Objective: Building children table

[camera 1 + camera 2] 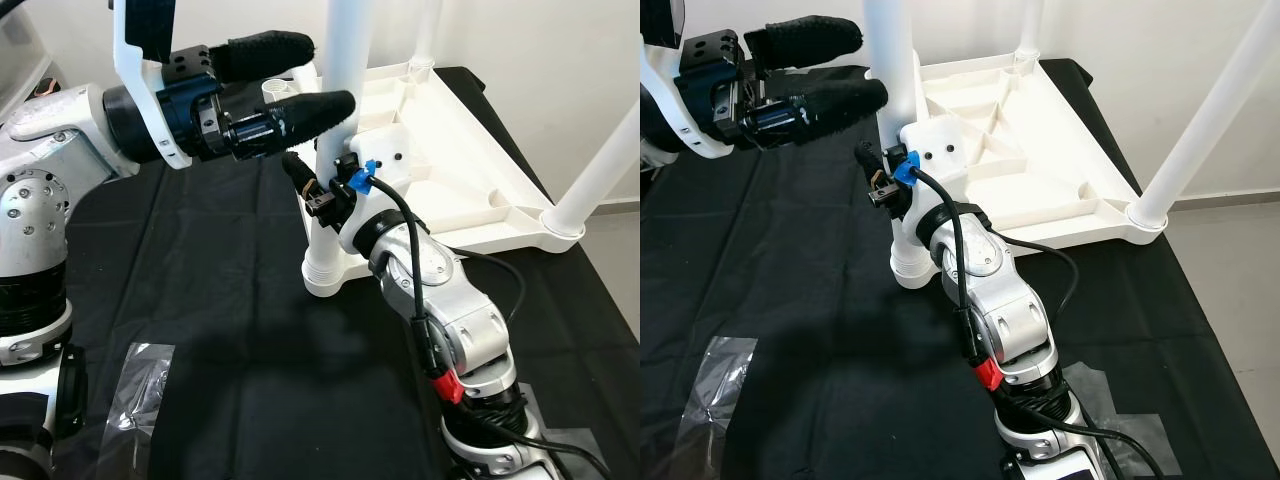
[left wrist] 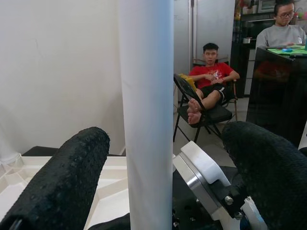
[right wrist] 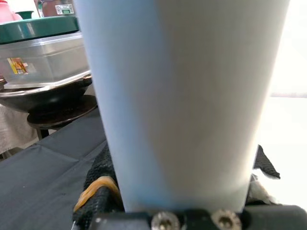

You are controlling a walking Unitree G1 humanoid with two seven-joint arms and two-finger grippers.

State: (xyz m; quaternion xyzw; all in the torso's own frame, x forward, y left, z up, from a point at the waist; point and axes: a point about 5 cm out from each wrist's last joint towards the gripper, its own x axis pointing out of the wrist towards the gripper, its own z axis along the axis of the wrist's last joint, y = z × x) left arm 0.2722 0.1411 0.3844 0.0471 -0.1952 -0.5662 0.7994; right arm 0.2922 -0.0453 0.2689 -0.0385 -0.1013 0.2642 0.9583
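A white children's table [image 1: 455, 125] lies upside down on the black cloth, legs pointing up. The near-left leg [image 1: 346, 60] stands in its corner socket [image 1: 325, 272]. My right gripper [image 1: 322, 205] is shut on that leg low down; in the right wrist view the leg [image 3: 182, 96] sits tight between the black fingers [image 3: 98, 189]. Higher up, my left gripper [image 1: 300, 78] is open at the same leg. In the left wrist view the leg [image 2: 146, 110] stands between its two spread fingers [image 2: 67, 182], apart from both.
Two more white legs [image 1: 600, 170] [image 1: 427, 30] rise from the right-hand corners. A clear plastic bag [image 1: 140, 390] lies on the cloth at the front left. Beyond the table, a person [image 2: 211, 79] sits on a chair and another [image 2: 283, 26] stands behind a dark counter.
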